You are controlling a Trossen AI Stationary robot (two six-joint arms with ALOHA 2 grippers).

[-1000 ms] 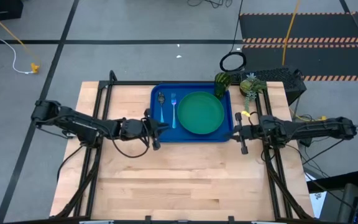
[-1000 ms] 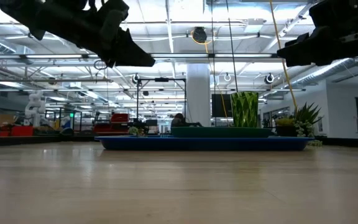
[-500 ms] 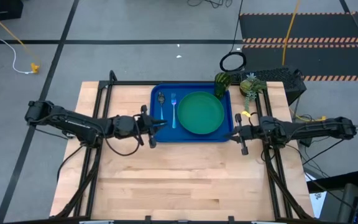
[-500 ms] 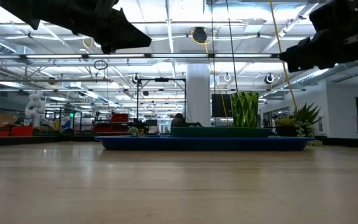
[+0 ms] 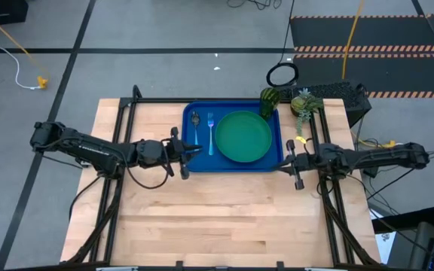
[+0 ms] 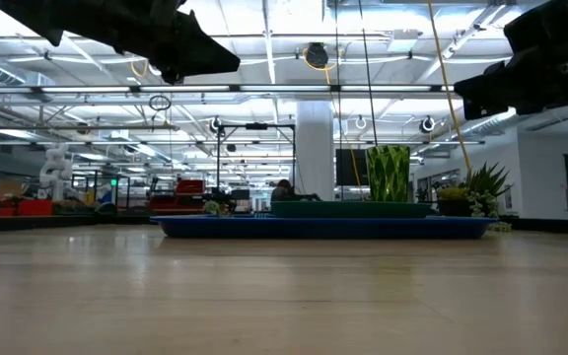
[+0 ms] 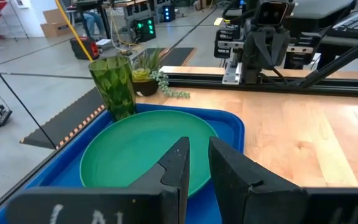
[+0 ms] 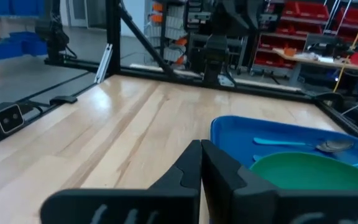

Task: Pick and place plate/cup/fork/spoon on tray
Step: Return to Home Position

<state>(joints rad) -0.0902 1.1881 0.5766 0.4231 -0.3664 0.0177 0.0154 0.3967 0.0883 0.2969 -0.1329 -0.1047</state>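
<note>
Tray point(image 5: 232, 164): blue, at the bench's point(image 5: 224, 218) far middle, carrying all four items.
Left pincer point(image 5: 195, 151): raised at the tray's left edge, fingers slightly parted, holding nothing.
Right pincer point(image 5: 285, 161): raised at the tray's right edge, fingers pressed together, empty.
Plate point(image 5: 244, 136): green, flat in the tray's right part.
Fork point(image 5: 211, 132): just left of the plate.
Spoon point(image 5: 195, 127): left of the fork.
Cup point(image 5: 268, 102): upright, far right corner.

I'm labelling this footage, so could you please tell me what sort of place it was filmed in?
Probably a robotics lab in an industrial hall: ceiling lights in long rows, red bins on shelves, and a wooden workbench with two robot arms.
</note>
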